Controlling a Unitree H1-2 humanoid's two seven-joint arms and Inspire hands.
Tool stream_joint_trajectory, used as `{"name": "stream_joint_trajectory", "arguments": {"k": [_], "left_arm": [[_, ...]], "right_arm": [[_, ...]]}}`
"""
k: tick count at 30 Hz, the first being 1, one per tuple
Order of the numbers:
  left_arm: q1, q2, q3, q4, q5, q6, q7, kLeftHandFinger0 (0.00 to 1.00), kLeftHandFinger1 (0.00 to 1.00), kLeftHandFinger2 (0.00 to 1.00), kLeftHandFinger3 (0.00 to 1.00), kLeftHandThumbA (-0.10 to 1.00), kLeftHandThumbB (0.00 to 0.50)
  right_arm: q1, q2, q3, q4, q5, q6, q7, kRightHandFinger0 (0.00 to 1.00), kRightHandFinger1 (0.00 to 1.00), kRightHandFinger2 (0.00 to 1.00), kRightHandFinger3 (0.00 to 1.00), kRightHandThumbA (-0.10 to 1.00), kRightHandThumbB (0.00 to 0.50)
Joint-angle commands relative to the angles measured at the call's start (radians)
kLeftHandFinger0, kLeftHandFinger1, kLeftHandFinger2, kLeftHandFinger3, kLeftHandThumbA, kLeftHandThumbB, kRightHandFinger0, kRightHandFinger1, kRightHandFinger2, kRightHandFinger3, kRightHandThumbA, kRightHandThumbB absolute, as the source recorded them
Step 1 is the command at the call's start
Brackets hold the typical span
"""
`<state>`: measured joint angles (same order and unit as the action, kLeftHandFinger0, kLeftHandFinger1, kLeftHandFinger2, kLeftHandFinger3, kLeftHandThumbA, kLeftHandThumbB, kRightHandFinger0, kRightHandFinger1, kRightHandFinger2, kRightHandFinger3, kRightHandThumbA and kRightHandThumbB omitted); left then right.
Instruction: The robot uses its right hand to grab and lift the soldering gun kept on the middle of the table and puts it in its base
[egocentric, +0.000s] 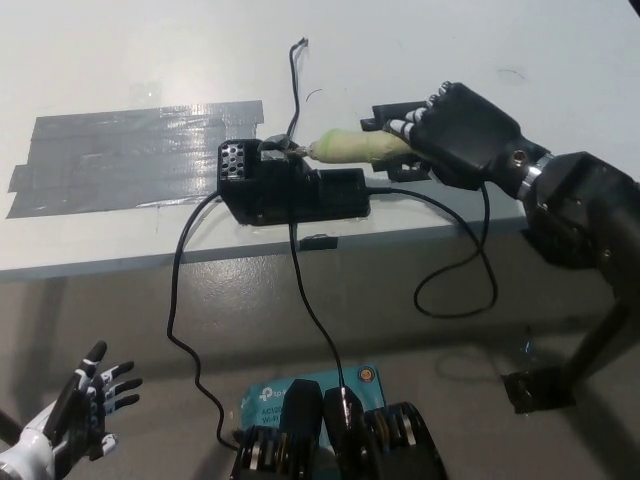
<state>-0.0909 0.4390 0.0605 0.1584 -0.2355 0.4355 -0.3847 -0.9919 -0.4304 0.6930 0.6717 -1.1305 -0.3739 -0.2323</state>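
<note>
Two hands are seen in the head view. The black right hand (462, 133) is closed around the pale green handle of the soldering gun (350, 148), which is held roughly level above the white table (120, 60), its metal tip pointing toward picture left and reaching the holder at the top of the black base (290, 188). Whether the tip is fully seated cannot be told. The base stands near the table's front edge, just right of a patch of grey tape (130, 155). Black cables (180, 290) are draped from the base over the edge. The white left hand (72, 412) is held low at the lower left, empty, its fingers spread apart.
</note>
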Motion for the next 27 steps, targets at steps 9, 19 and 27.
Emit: {"name": "stream_joint_trajectory", "arguments": {"k": [9, 19, 27], "left_arm": [[-0.013, 0.029, 0.0, -0.028, 0.027, -0.012, -0.004, 0.92, 0.99, 1.0, 1.0, 1.0, 0.239], [-0.024, 0.025, -0.007, -0.031, 0.031, -0.009, -0.008, 0.89, 0.97, 1.0, 1.0, 1.0, 0.221], [-0.03, 0.02, -0.019, -0.031, 0.046, -0.017, -0.006, 0.9, 0.99, 1.0, 1.0, 1.0, 0.23]], "right_arm": [[-0.135, 0.037, 0.051, 0.093, -0.041, -0.038, -0.079, 0.0, 0.0, 0.33, 0.02, -0.1, 0.015], [-0.163, 0.047, 0.075, 0.113, -0.025, -0.035, -0.018, 0.0, 0.01, 0.33, 0.14, -0.1, 0.031], [-0.198, 0.095, 0.104, 0.187, -0.033, -0.026, -0.067, 0.0, 0.0, 0.35, 0.08, -0.1, 0.024]]}}
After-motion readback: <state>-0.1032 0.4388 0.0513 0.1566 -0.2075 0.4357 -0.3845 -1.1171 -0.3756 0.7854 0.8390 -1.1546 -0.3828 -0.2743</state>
